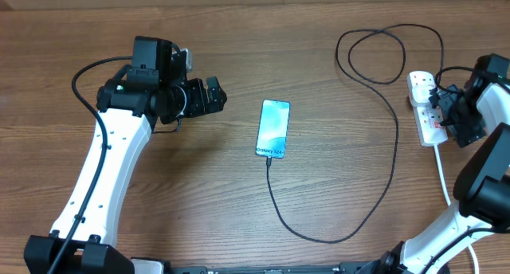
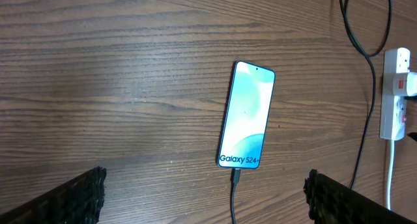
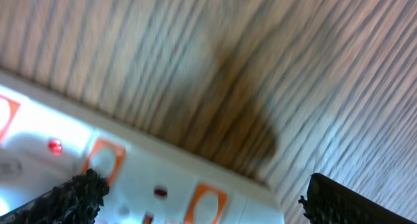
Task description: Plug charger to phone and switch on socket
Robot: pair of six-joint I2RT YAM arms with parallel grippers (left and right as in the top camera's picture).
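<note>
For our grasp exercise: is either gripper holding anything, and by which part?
Nothing is held. The left gripper is open near the phone; the right gripper is open over the socket.

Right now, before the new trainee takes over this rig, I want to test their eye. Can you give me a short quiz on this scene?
1. True or false: the charger has its tip at the phone edge nearest the "Galaxy S24" text.
2. Which end effector hovers by the socket: A) left, B) right?
3. Fill in: the left end effector, near the phone, has its jaws ____.

Key:
1. True.
2. B, the right end effector.
3. Open.
</note>
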